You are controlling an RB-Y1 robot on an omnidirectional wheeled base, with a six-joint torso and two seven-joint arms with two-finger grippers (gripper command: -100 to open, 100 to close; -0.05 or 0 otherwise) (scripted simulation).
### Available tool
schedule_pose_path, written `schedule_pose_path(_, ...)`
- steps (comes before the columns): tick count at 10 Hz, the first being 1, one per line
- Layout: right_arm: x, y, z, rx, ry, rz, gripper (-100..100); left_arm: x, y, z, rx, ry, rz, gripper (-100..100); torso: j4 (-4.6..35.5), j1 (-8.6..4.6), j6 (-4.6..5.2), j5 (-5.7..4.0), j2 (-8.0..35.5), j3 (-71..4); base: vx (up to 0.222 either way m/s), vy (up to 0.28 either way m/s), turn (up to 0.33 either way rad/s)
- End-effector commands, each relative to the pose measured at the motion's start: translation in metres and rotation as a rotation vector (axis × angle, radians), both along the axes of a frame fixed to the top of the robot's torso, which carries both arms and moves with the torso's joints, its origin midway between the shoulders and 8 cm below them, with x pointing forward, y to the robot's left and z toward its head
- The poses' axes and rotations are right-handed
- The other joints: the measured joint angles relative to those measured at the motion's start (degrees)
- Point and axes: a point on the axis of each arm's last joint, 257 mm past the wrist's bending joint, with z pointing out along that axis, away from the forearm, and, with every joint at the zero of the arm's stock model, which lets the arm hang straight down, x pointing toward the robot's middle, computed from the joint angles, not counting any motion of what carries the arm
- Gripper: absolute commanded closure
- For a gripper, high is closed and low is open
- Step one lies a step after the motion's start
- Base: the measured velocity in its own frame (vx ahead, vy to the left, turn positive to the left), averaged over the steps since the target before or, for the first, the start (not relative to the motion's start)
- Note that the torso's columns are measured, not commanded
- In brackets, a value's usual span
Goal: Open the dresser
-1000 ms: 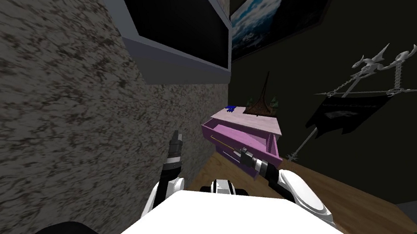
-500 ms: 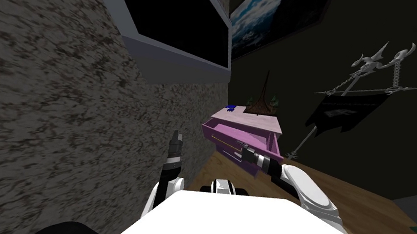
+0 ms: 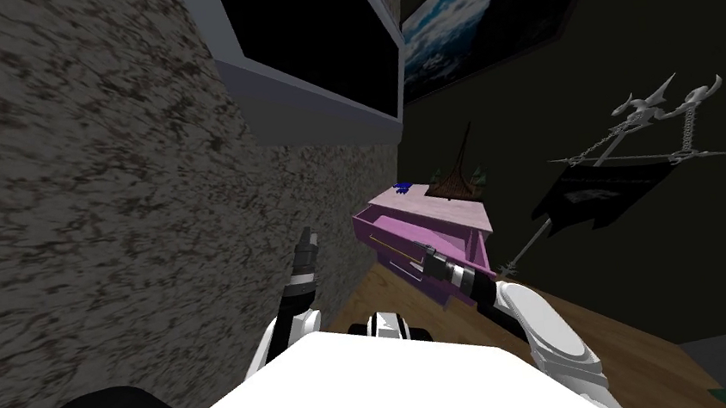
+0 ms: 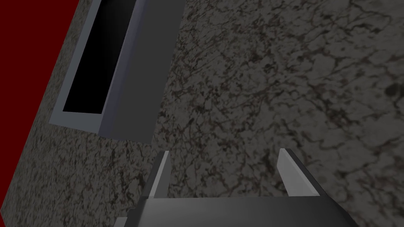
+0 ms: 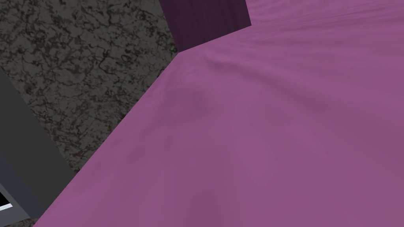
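Observation:
A purple dresser (image 3: 449,211) stands in the corner against the speckled wall, its top drawer (image 3: 444,246) pulled out, with a thin yellowish handle bar (image 3: 393,250) along the drawer front. My right gripper (image 3: 422,251) is at that drawer front, next to the handle. In the right wrist view a flat purple surface of the dresser (image 5: 256,138) lies very close. My left gripper (image 3: 308,240) is raised beside the wall, left of the dresser. In the left wrist view it (image 4: 225,155) stands open with nothing between its fingers.
The speckled wall (image 3: 93,204) runs close along my left, with a window (image 3: 306,39) in it. On the dresser top stand a dark pointed ornament (image 3: 458,177) and a small blue thing (image 3: 402,187). A black banner on a pole (image 3: 594,195) leans right of it. Wooden floor (image 3: 630,346) lies to the right.
My right hand has moved a little up and to the right, no nearer the handle. The drawer and my left arm have not visibly moved.

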Motion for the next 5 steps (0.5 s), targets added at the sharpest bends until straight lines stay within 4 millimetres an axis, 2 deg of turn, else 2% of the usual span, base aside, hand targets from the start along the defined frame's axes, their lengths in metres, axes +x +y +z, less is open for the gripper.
schedule_pose_path(1,0.0,0.0,0.0,0.0,0.0,0.0,0,0.0,0.0,0.0,0.0,0.0,0.0,0,-0.08,-0.04,0.0,-0.04,-0.07,-0.02,0.0,0.0,0.0)
schedule_pose_path(5,0.0,0.0,0.0,0.0,0.0,0.0,0,0.0,0.0,0.0,0.0,0.0,0.0,0,-0.12,0.01,-0.01,-0.04,-0.12,-0.05,0.0,0.0,0.0)
